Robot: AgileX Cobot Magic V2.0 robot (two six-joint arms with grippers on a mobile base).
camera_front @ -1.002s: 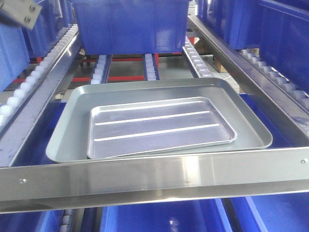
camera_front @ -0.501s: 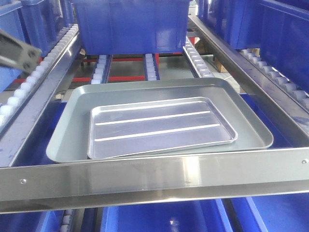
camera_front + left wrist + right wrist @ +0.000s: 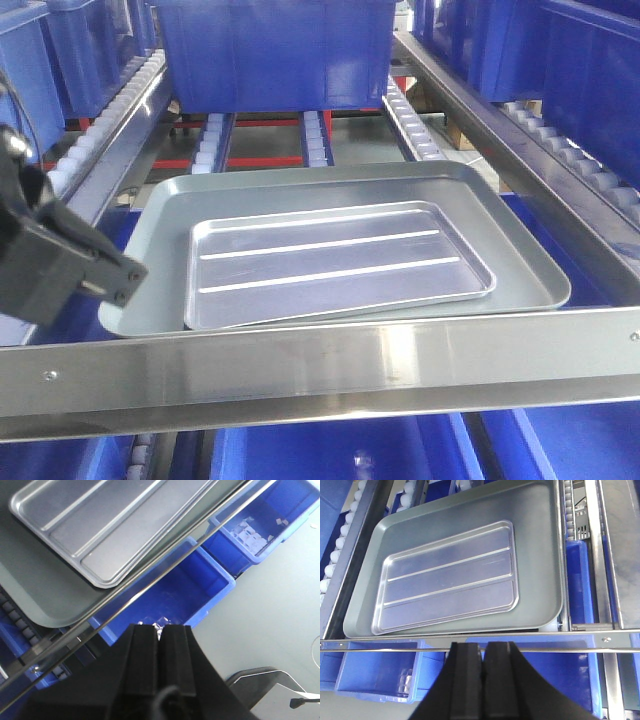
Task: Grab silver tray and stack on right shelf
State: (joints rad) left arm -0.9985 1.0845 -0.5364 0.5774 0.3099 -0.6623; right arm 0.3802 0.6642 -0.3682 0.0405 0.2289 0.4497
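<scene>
The silver tray [image 3: 335, 265] [image 3: 115, 520] [image 3: 450, 575], shiny with two lengthwise ridges, lies flat inside a larger dull grey tray [image 3: 500, 200] [image 3: 535, 530]. Both rest on the right shelf, a roller rack, just behind its shiny front crossbar [image 3: 320, 365]. My left gripper [image 3: 159, 630] is shut and empty, hanging above the crossbar, off the trays' near left corner. Its black arm [image 3: 60, 265] shows at the left edge beside the grey tray. My right gripper [image 3: 482, 647] is also shut on nothing, in front of the crossbar and apart from the trays.
A blue bin [image 3: 270, 50] stands on the white rollers [image 3: 210, 140] behind the trays. More blue bins [image 3: 330, 450] [image 3: 170, 595] [image 3: 375, 670] sit on the level under the crossbar. Sloping steel rails [image 3: 480, 130] flank the lane. Bare floor [image 3: 270, 610] lies in front.
The left arm has swung down from the upper left of the front view to the lower left, beside the grey tray's near corner. The trays have not moved.
</scene>
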